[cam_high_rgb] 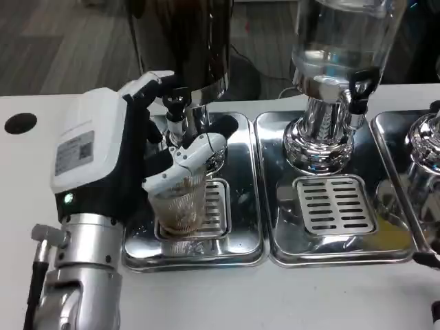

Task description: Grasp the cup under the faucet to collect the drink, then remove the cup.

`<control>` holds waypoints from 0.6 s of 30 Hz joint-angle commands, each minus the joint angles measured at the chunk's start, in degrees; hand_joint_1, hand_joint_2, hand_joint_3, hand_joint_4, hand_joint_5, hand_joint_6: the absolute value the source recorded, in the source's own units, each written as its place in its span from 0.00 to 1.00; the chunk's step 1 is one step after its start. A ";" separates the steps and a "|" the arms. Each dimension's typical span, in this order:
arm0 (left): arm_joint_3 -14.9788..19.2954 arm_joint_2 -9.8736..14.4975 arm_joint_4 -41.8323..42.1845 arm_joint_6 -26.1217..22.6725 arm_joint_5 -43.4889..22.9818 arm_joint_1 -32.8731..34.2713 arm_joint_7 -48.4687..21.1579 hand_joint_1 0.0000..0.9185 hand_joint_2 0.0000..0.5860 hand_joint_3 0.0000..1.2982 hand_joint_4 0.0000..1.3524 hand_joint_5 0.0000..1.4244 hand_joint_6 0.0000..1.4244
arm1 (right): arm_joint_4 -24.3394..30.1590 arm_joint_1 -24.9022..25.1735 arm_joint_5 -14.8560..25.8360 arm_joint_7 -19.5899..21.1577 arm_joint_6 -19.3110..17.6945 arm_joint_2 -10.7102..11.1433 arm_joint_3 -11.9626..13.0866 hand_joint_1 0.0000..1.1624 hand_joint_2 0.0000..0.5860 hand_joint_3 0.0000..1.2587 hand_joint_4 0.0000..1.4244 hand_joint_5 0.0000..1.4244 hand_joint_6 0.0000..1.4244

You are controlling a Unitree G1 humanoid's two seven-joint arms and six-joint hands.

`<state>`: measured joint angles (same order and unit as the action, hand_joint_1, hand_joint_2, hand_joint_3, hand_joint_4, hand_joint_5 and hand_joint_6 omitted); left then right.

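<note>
Left hand (155,148) at tap above cup (180,206), white table (275,295).

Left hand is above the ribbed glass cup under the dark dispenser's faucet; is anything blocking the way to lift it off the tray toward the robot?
Nothing visible does. The left hand is at the tap above the ribbed clear glass cup over the slotted drip grate; toward the robot lie only the steel tray's low rim and bare white table.

Silver forearm (86,275) — white-backed hand (130,148) w/ label, blk/white fingers.
</note>
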<state>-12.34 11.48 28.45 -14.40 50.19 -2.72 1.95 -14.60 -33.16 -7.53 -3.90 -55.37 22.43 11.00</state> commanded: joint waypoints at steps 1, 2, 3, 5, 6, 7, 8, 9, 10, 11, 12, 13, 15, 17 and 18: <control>-0.92 0.34 -0.17 0.69 0.33 -1.86 -1.12 0.09 0.11 0.32 0.29 0.51 0.65 | 0.42 -0.05 -0.20 -0.27 -0.17 -0.24 0.01 0.39 0.84 0.19 0.05 0.05 0.00; -0.92 0.34 -0.14 0.71 0.37 -1.88 -1.12 0.09 0.11 0.32 0.29 0.51 0.65 | 0.43 -0.06 -0.21 -0.26 -0.17 -0.24 0.02 0.39 0.84 0.19 0.05 0.05 0.00; -0.91 0.31 -0.11 0.72 0.30 -1.90 -1.16 0.09 0.11 0.32 0.29 0.51 0.65 | 0.42 -0.06 -0.19 -0.25 -0.19 -0.23 0.03 0.39 0.84 0.19 0.05 0.05 0.00; -0.95 0.31 -0.08 0.74 0.32 -1.89 -1.23 0.09 0.11 0.32 0.29 0.51 0.64 | 0.40 -0.09 -0.17 -0.25 -0.22 -0.22 0.04 0.39 0.84 0.19 0.05 0.05 0.00; -0.98 0.30 -0.06 0.73 0.35 -1.89 -1.27 0.09 0.11 0.32 0.29 0.51 0.64 | 0.39 -0.11 -0.16 -0.26 -0.23 -0.23 0.03 0.39 0.84 0.19 0.05 0.05 0.00; -1.02 0.30 -0.04 0.75 0.37 -1.91 -1.31 0.09 0.11 0.32 0.29 0.51 0.64 | 0.40 -0.12 -0.14 -0.26 -0.24 -0.25 0.00 0.39 0.84 0.19 0.05 0.05 0.00; -1.03 0.28 -0.04 0.78 0.34 -1.94 -1.31 0.09 0.11 0.32 0.29 0.51 0.64 | 0.39 -0.12 -0.18 -0.25 -0.28 -0.28 -0.02 0.39 0.84 0.19 0.05 0.05 0.00; -1.02 0.26 -0.05 0.81 0.33 -1.96 -1.29 0.09 0.11 0.32 0.29 0.51 0.64 | 0.41 -0.12 -0.21 -0.24 -0.32 -0.30 -0.04 0.39 0.84 0.19 0.06 0.05 0.00; -1.00 0.26 -0.05 0.84 0.34 -1.96 -1.28 0.09 0.11 0.32 0.29 0.51 0.64 | 0.43 -0.13 -0.23 -0.23 -0.34 -0.32 -0.05 0.39 0.84 0.19 0.06 0.05 0.00; -0.99 0.27 -0.05 0.86 0.35 -1.96 -1.27 0.09 0.11 0.32 0.29 0.51 0.64 | 0.47 -0.14 -0.25 -0.21 -0.36 -0.33 -0.05 0.39 0.84 0.19 0.06 0.05 0.00; -0.98 0.27 -0.04 0.88 0.34 -1.96 -1.28 0.09 0.11 0.32 0.29 0.51 0.64 | 0.53 -0.15 -0.25 -0.21 -0.39 -0.33 -0.05 0.39 0.84 0.19 0.06 0.05 0.00; -0.99 0.26 -0.03 0.89 0.35 -1.95 -1.29 0.09 0.11 0.32 0.29 0.51 0.64 | 0.57 -0.16 -0.26 -0.21 -0.41 -0.33 -0.06 0.39 0.84 0.19 0.06 0.05 0.00; -1.00 0.22 -0.02 0.90 0.31 -1.96 -1.32 0.09 0.11 0.32 0.29 0.51 0.64 | 0.72 -0.16 -0.22 -0.21 -0.50 -0.33 -0.04 0.39 0.84 0.19 0.06 0.05 0.00; -1.02 0.20 -0.03 0.88 0.29 -1.98 -1.36 0.09 0.11 0.32 0.29 0.51 0.64 | 0.88 -0.19 -0.21 -0.22 -0.55 -0.29 -0.02 0.39 0.84 0.19 0.06 0.05 0.00; -0.99 0.17 -0.04 0.87 0.20 -2.01 -1.35 0.09 0.11 0.32 0.29 0.51 0.63 | 1.11 -0.19 -0.26 -0.22 -0.53 -0.23 0.05 0.39 0.84 0.19 0.06 0.05 0.00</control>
<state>-12.36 11.41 28.79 -14.00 50.21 -3.27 1.96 -14.52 -33.23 -7.53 -3.90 -55.37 22.42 10.94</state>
